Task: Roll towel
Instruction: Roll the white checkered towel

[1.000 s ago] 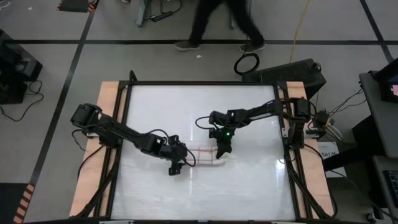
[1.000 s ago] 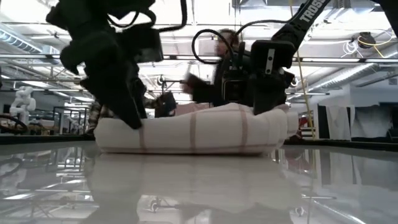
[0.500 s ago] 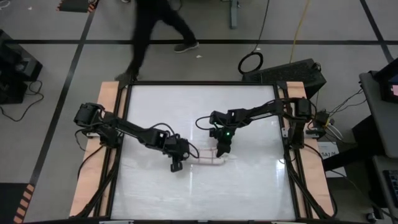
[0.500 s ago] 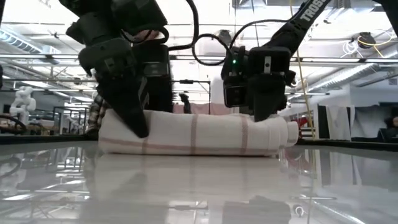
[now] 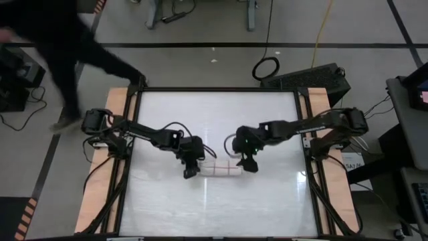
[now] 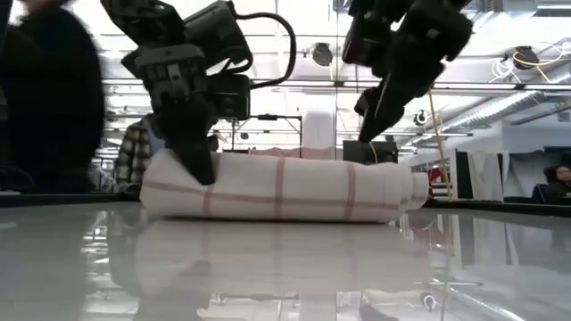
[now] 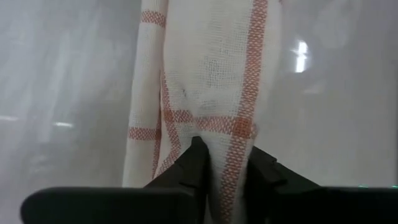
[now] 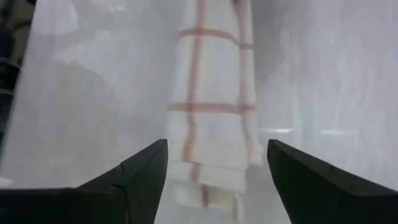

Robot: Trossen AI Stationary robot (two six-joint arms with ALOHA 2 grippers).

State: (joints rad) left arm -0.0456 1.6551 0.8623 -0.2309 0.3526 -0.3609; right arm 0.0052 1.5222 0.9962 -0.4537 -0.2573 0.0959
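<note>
The left gripper's fingers point(image 7: 200, 163) are pinching a fold at the left end of the towel point(image 5: 221, 168), which is lying rolled at centre frame on the table point(image 5: 214, 114). The right gripper's fingers point(image 8: 144, 171) are standing apart, hovering above its right end. The thin, limp cloth is likely to unroll; holding both ends seems safest. A person point(image 5: 50, 40) is passing at upper left, off the table.

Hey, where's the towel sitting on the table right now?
In the high view the rolled towel lies near the table's middle, between the two grippers: the left gripper pinches its left end, the open right gripper is above its right end.
</note>
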